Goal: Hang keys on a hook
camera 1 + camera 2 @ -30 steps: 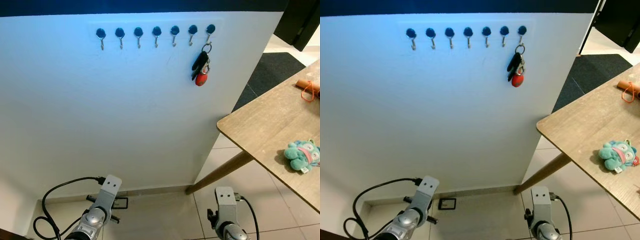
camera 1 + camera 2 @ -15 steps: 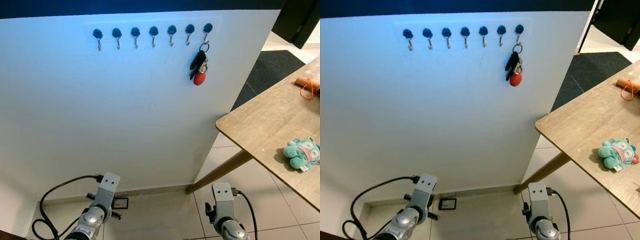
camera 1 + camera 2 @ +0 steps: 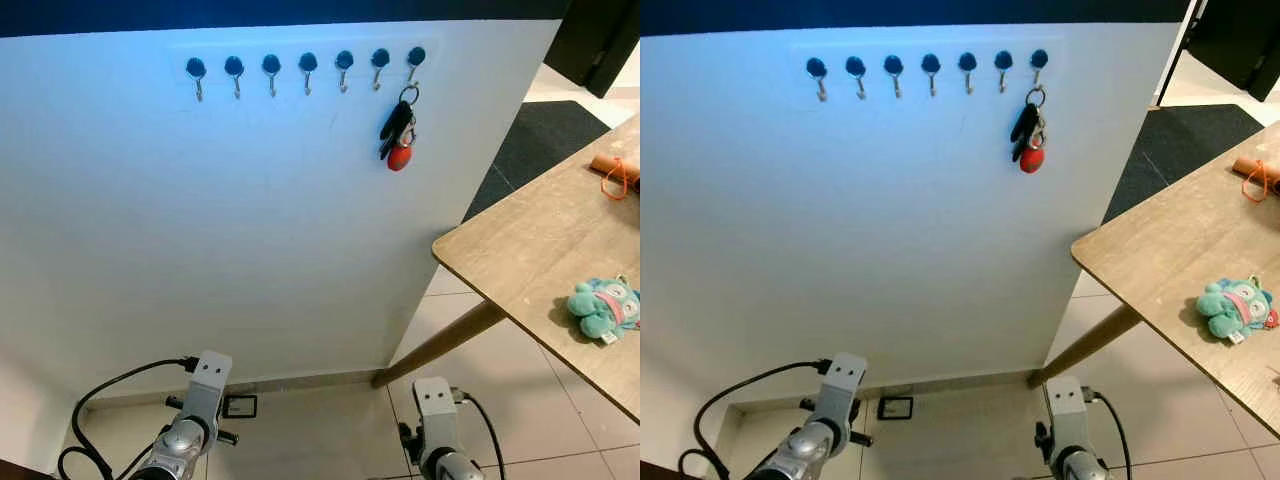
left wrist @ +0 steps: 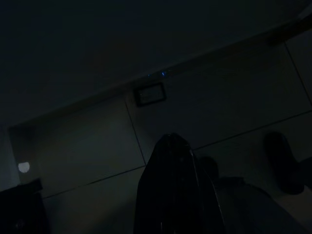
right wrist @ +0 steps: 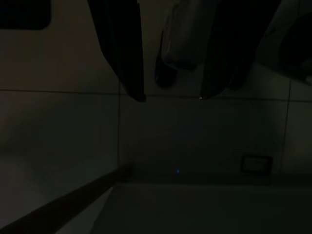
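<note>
- Left eye view: the keys (image 3: 399, 131), with a red fob, are seen hanging from the rightmost hook (image 3: 415, 60) of a row on the white wall (image 3: 250, 230). A plush toy (image 3: 603, 310) lies on the wooden surface (image 3: 530, 260).
- Left wrist view: the left tool (image 4: 173, 161) is seen pressed narrow, empty, above dark floor tiles.
- Right wrist view: the right tool (image 5: 170, 97) is seen spread wide, holding nothing.

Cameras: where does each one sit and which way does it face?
Left eye view: head, looking forward-down at the white wall panel, red-and-black key bunch on the rightmost hook; both silver arms at bottom.
Right eye view: same scene, also the teal plush toy on the wooden table.
Left wrist view: dark tiled floor; left gripper shut.
Right wrist view: floor; right gripper open.
Both wrist views share the wall base.
</note>
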Robot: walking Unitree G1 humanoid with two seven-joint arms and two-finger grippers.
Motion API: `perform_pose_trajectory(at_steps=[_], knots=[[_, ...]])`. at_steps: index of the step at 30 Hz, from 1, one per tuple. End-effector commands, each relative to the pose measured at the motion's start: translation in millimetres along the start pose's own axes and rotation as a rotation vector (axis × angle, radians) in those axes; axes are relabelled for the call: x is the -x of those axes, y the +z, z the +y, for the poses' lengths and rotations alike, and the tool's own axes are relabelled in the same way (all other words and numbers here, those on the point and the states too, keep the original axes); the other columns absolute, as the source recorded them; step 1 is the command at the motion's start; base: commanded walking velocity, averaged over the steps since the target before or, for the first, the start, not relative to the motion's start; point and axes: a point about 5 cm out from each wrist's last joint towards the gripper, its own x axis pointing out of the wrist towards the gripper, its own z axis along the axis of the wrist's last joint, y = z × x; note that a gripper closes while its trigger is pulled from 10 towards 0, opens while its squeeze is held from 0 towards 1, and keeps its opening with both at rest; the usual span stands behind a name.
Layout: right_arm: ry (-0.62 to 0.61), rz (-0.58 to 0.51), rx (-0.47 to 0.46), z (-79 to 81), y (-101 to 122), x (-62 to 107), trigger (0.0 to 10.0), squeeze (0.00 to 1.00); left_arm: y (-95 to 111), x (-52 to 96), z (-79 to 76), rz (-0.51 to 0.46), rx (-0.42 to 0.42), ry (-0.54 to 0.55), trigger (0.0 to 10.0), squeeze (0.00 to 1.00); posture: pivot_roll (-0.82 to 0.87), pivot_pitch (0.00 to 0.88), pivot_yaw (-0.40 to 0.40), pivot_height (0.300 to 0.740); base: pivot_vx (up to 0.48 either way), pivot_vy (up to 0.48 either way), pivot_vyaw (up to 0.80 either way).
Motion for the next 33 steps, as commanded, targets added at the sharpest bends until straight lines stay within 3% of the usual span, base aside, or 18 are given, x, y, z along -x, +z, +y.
perform_pose_trajectory(at_steps=[1,18,23,33], knots=[[-0.006,0.032,0.002,-1.6,-8,2.4,10.0,0.00,-7,2.6,4.8,0.015,0.015,0.019,10.0,0.00,0.07,0.042,-0.026,0.740,0.000,0.000,0.00],[0.020,0.037,0.071,-7.6,2,-1.2,10.0,0.00,-6,1.0,-3.6,0.026,-0.011,-0.002,10.0,0.00,0.06,0.029,-0.068,0.740,0.000,0.000,0.00],[0.033,0.057,0.095,-4.0,-2,-0.8,10.0,0.00,-7,1.7,0.0,0.024,0.002,0.014,10.0,0.00,0.06,0.021,-0.059,0.740,0.000,0.000,0.00],[0.000,0.068,0.052,-5.0,-9,2.0,10.0,0.00,-6,1.7,0.9,0.020,-0.039,0.001,10.0,0.00,0.04,0.026,-0.004,0.740,0.000,0.000,0.00]])
